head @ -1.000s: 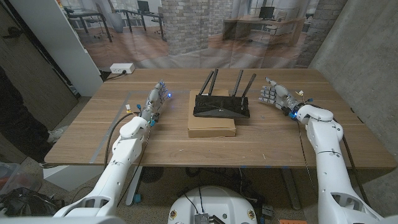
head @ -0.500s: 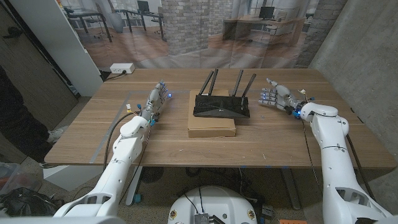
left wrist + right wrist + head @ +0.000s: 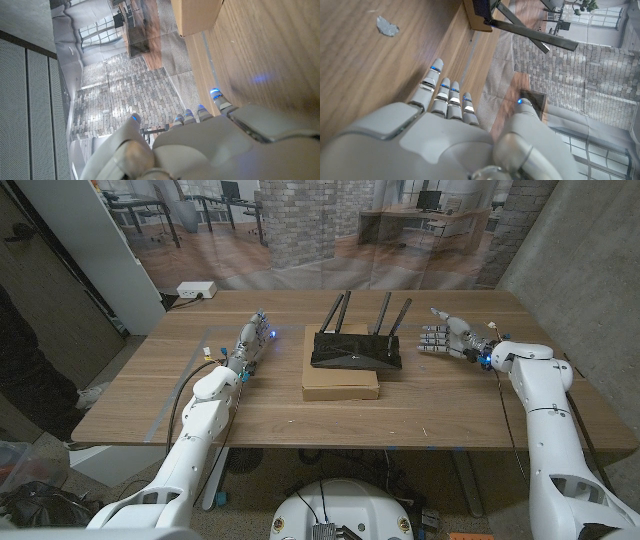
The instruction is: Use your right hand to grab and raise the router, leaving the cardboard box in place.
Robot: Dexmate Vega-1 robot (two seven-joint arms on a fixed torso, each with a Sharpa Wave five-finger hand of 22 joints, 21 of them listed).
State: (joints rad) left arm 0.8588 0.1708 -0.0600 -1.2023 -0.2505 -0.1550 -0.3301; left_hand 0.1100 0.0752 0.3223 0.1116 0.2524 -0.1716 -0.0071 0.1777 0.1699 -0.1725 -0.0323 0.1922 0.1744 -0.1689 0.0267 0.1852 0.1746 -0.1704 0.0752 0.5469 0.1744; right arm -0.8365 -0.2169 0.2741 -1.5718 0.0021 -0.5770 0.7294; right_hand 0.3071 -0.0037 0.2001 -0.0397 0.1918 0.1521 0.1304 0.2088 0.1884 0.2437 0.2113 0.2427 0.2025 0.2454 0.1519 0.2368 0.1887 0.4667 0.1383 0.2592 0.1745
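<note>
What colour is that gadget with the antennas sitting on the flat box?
Black, antennas included. The router shows best in the head view, on the brown cardboard box.

Premises: a robot test area set up indoors, not a genuine office. A wooden table [image 3: 250, 405] stands before a printed backdrop [image 3: 300, 230] picturing an office (desks, monitors, brick pillars, wood floor), which hangs in soft folds and ends at floor level behind the table. A grey textured wall [image 3: 580, 260] closes the right side, a white panel [image 3: 90, 250] the left. A white power strip [image 3: 196, 289] lies on the table at its far edge.
</note>
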